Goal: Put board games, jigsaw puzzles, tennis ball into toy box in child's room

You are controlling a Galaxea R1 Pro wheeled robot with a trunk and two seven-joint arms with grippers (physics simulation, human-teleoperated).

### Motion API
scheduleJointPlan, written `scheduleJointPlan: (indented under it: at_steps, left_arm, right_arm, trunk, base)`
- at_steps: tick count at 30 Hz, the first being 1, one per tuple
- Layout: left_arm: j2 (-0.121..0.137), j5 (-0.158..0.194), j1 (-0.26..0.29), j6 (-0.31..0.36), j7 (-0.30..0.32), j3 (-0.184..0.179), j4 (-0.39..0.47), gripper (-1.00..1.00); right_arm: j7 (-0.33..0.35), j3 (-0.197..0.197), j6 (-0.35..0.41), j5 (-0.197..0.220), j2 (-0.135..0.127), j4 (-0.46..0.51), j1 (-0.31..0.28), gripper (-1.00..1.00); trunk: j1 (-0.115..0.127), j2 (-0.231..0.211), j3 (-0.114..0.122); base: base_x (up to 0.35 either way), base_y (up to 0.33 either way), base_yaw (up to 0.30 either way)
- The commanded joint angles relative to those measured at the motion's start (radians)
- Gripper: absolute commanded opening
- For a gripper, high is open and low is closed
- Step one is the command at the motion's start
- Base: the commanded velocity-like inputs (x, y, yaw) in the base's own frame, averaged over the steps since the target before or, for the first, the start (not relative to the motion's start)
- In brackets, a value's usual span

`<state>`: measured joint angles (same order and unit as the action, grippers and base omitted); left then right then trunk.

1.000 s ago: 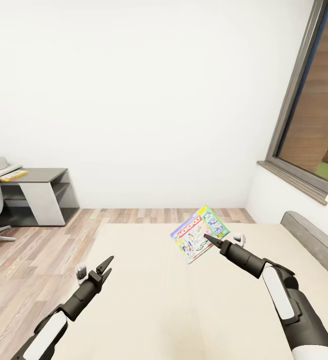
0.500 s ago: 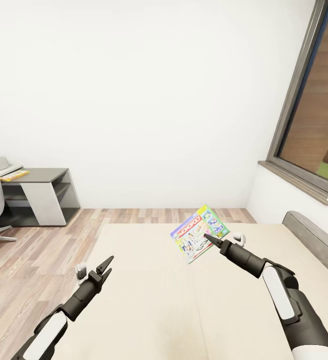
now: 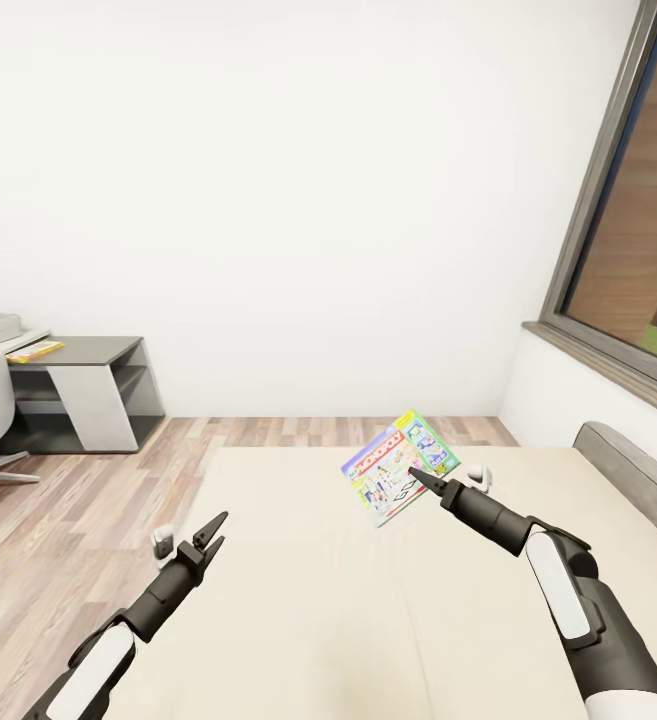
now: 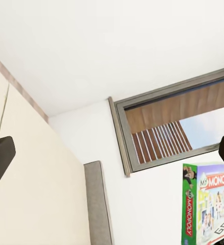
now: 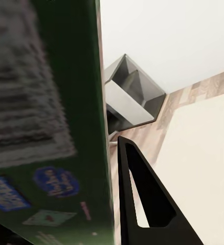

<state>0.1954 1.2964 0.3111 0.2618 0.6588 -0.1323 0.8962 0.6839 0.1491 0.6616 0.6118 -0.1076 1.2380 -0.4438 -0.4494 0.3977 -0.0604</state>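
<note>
The thin, flat white-and-green "MONOPOLY" board game box (image 3: 400, 467) is pinched at its edge in my right pincer (image 3: 414, 476), held tilted in the air above the bed; box and both arms sit in the same place in the head view as a second ago. What has changed is the background: it has slid slightly rightward, so the camera has turned, and the grey cabinet and window frame now lie a little further right. My left pincer (image 3: 211, 529) hangs over the near left corner of the mattress with its two black tapered fingers parted and nothing between them.

The wide bed (image 3: 298, 600) has a plain beige matte mattress and a low rounded grey headboard (image 3: 633, 480). Beyond it run wood-plank floor boards (image 3: 78, 490) in mixed brown tones, meeting a bare white wall (image 3: 298, 200). A tall dark-framed window (image 3: 608, 210) stands at right. At left, a low dark-grey cabinet (image 3: 93, 395) with pale panels carries a small yellow flat box (image 3: 34, 351). In the right wrist view the game box's dark green side (image 5: 50, 127) lies against one black wedge-shaped finger (image 5: 142, 204).
</note>
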Motion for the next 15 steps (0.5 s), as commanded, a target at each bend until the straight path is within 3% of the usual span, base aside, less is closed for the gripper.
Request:
scheduleJointPlan:
  at_steps: [1, 15]
  left_arm:
    - [0.001, 0.011, 0.001, 0.008, 0.003, -0.002, 0.000, 1.00]
    - [0.001, 0.010, 0.001, 0.007, 0.011, -0.003, 0.000, 1.00]
  right_arm:
    - [0.003, 0.001, 0.007, 0.005, 0.000, 0.001, -0.001, -1.00]
    - [0.004, 0.002, 0.007, 0.005, -0.001, 0.005, -0.001, -1.00]
  trunk:
    - [-0.001, 0.002, -0.002]
    - [-0.001, 0.002, -0.002]
  base:
    - [0.000, 0.213, 0.000]
    - [0.000, 0.246, 0.000]
